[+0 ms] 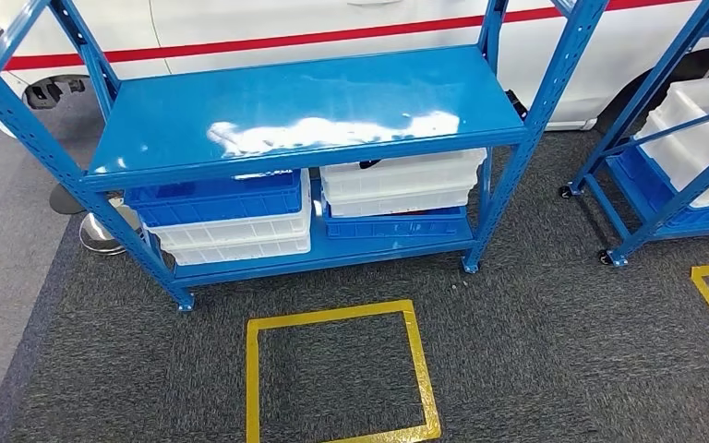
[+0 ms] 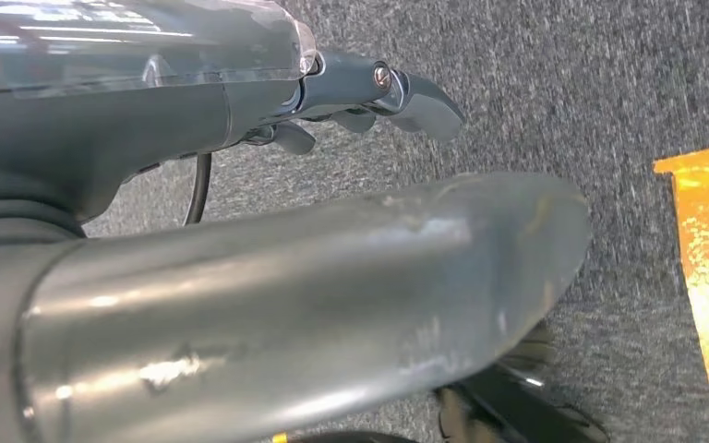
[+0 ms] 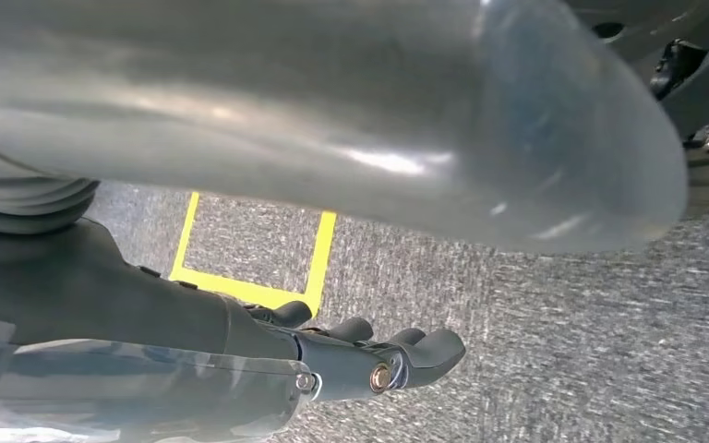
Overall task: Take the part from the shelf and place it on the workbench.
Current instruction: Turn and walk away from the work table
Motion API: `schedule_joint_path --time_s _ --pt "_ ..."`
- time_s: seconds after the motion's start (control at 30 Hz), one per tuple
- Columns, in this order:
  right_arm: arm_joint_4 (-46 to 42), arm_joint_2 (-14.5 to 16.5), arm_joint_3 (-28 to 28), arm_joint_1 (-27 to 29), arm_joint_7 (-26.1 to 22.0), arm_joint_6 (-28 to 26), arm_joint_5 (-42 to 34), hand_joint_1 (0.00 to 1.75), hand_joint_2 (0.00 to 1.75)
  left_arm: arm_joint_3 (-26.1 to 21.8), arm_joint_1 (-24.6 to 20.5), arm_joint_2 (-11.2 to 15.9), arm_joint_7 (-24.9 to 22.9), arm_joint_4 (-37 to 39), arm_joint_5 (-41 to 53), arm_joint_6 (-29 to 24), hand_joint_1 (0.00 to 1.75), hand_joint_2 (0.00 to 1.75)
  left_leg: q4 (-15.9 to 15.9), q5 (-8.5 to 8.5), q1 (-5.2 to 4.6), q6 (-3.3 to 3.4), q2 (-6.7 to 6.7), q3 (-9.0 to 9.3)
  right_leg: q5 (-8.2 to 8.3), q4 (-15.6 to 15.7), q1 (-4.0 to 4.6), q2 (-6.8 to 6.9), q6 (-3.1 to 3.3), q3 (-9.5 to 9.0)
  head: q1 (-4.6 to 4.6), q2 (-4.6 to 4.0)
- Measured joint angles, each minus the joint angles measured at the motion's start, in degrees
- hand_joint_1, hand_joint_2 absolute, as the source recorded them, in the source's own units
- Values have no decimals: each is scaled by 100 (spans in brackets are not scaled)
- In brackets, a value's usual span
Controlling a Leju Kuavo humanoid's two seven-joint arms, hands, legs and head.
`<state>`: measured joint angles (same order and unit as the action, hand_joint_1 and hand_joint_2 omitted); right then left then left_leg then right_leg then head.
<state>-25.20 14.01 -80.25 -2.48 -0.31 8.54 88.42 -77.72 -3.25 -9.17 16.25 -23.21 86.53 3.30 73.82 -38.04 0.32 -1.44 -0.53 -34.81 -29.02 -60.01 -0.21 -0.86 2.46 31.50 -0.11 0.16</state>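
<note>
We face the blue steel two-tier shelf rack, taken here as our landmark. Its glossy top board carries only glare. On the rack's lower tier, left side: a blue plastic bin stacked on two white plastic bins. Right side of that tier: two white plastic bins on top of a flat blue plastic bin. A small dark object sits at the rim of the upper right white bin, under the top board; too hidden for us to say whether it is the part.

Behind the rack: a white vehicle body with a red stripe. On the dark grey carpet in front of the rack: a yellow tape square. Right of the rack: a second blue rack holding white bins.

Our left hand hangs over the carpet, fingers loosely extended, gripping nothing. Our right hand likewise hangs over the carpet near the yellow tape, fingers slightly curled, apart, empty.
</note>
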Motion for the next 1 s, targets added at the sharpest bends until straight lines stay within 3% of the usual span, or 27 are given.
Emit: schedule_joint_path --time_s 0.03,0.07,0.13,0.17,0.2,0.27,0.33,0.4,0.47,0.5,0.53,0.57,0.63,0.7,0.77,0.83,0.87,0.93,1.0 --pt "-3 6 -1 5 0 3 1 0 0 0 11 1 -2 -3 0 0 0 0 -111 32 10 -7 6 -70 -68 0 -3 -4 -12 -81 -1 1" --pt "-8 12 -2 10 -1 7 2 0 0 -1 22 1 -3 -5 0 1 0 0 -352 218 17 -2 11 -91 -140 0 -5 -5 -26 -172 -1 0" --pt "-16 29 -8 32 -5 12 4 0 0 -8 54 2 -4 -7 1 5 0 0 -927 867 7 50 24 -111 -276 0 -4 -5 -65 -308 1 1" --pt "-20 37 -12 28 -9 13 6 0 0 -15 66 3 -5 -8 2 8 0 0 -1116 1099 -11 90 32 -112 -328 4 -3 -10 -95 -341 4 1" --pt "-24 45 -16 25 -11 13 8 0 0 -21 78 3 -8 -8 4 11 0 0 -1218 1226 -33 133 37 -118 -359 13 -5 -14 -130 -372 4 2" --pt "-36 57 -18 0 -16 13 12 0 0 -29 78 3 -11 -10 5 14 0 0 -1312 1190 -47 220 31 -25 -355 11 -5 -14 -212 -427 7 2" --pt "-46 63 -19 -12 -17 14 14 0 0 -32 72 1 -10 -11 6 14 0 0 -1441 1172 -23 293 19 146 -283 -250 -9 5 -272 -347 18 1" --pt "-51 66 -18 -34 -20 14 15 0 0 -34 60 1 -10 -14 6 14 0 0 -1531 1119 -11 347 25 309 -342 -859 -24 19 -310 36 30 1" --pt "-54 66 -18 -40 -21 14 15 0 0 -35 48 2 -10 -17 5 13 0 0 -1557 1018 -14 368 27 443 -626 -1400 -39 25 -337 525 34 1" --pt "-56 66 -18 -37 -21 14 15 0 0 -36 48 2 -10 -18 5 13 0 0 -1559 955 -14 362 20 524 -740 -1486 -47 29 -341 694 34 1" --pt "-58 66 -19 -30 -21 14 15 0 0 -36 52 1 -10 -18 7 14 0 0 -1560 889 -13 353 12 615 -748 -1416 -52 33 -345 784 37 0" --pt "-62 66 -20 -24 -21 14 15 0 0 -37 59 -1 -10 -18 8 14 0 0 -1560 820 -11 341 5 714 -615 -1201 -54 40 -341 801 38 0" --pt "-71 65 -27 1 -20 15 20 0 0 -40 66 -10 -13 -18 12 14 0 0 -1549 673 -17 302 3 886 22 -552 -40 58 -315 749 42 0" --pt "-78 66 -34 7 -20 20 26 0 0 -43 48 -17 -26 -19 24 12 0 0 -1557 551 -34 234 2 977 479 -161 -14 66 -257 715 47 1" --pt "-81 69 -36 -6 -20 24 32 0 0 -44 22 -18 -42 -21 36 7 0 0 -1545 533 -45 160 1 1033 500 -97 -8 53 -185 672 48 1" --pt "-84 75 -36 -5 -20 27 39 0 0 -44 4 -16 -51 -26 42 -2 0 0 -1307 573 -33 104 12 976 470 -30 -22 49 -107 563 37 1" --pt "-87 77 -36 -3 -20 27 42 0 0 -44 -3 -16 -55 -29 43 -5 0 0 -1062 543 -23 76 16 847 443 0 -29 52 -71 501 28 1" --pt "-91 79 -36 -6 -21 27 45 0 0 -45 -4 -20 -60 -31 45 -7 0 0 -404 289 -1 16 22 435 371 31 -30 58 -26 402 15 1" --pt "-92 79 -36 -9 -22 26 50 0 0 -46 10 -26 -64 -33 48 -6 0 0 -2 2 18 -22 21 72 293 33 -23 51 -18 307 14 1"
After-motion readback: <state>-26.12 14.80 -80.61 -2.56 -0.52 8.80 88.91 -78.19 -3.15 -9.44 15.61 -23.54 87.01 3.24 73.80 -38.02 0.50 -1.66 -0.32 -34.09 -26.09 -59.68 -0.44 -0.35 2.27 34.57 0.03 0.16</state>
